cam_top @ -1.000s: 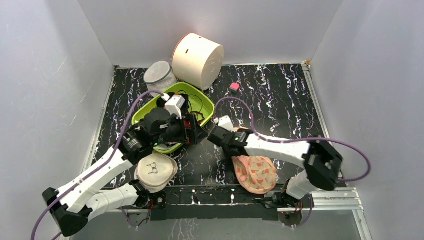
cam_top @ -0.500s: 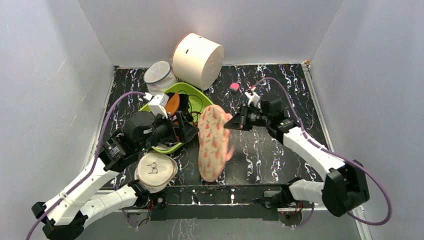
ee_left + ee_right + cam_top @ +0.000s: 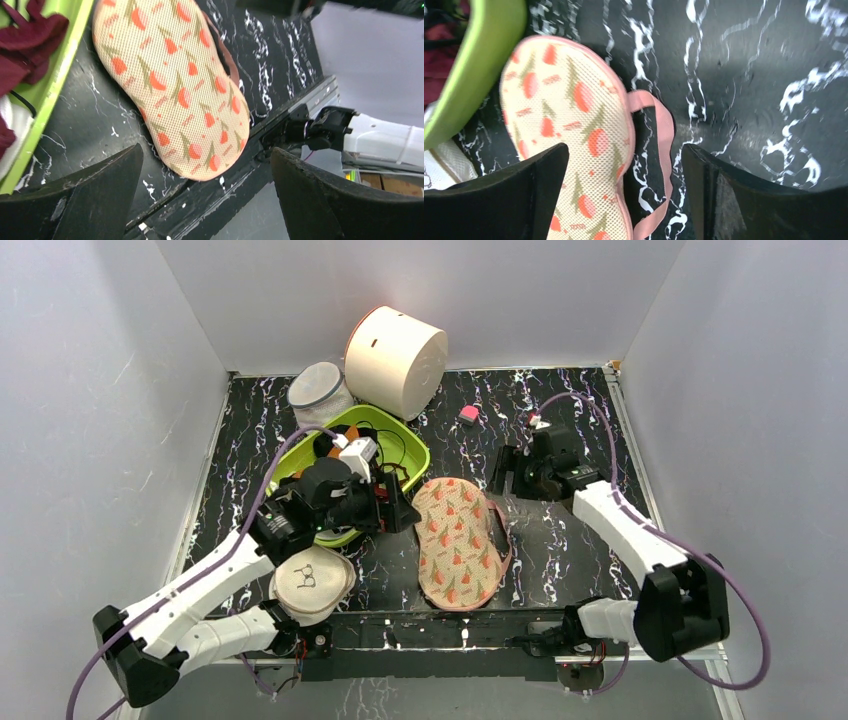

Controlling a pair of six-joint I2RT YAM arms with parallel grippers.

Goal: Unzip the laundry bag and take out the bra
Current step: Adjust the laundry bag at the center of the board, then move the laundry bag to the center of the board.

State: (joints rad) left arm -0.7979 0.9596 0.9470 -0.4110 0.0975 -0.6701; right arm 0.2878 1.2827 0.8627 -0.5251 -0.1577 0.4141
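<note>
Left gripper (image 3: 400,512): hovered at the right rim of the green tub (image 3: 423,453), jaws spread wide, nothing between them.
Green tub: held dark clothing and thin black cords. I couldn't tell whether the bra was among them.
Laundry bag (image 3: 457,540): and it was down! Half a second before it had dangled from the right gripper; now it lay flat on the table (image 3: 560,540), just right of the tub, between the two arms.
Long axis: ran far to near, the far end leaning slightly left toward the tub.
Pink strap (image 3: 667,145): looped loose along the bag's right side.
Right gripper (image 3: 503,472): let go, jaws parted and empty, drawn back just beyond the bag's far right corner.
</note>
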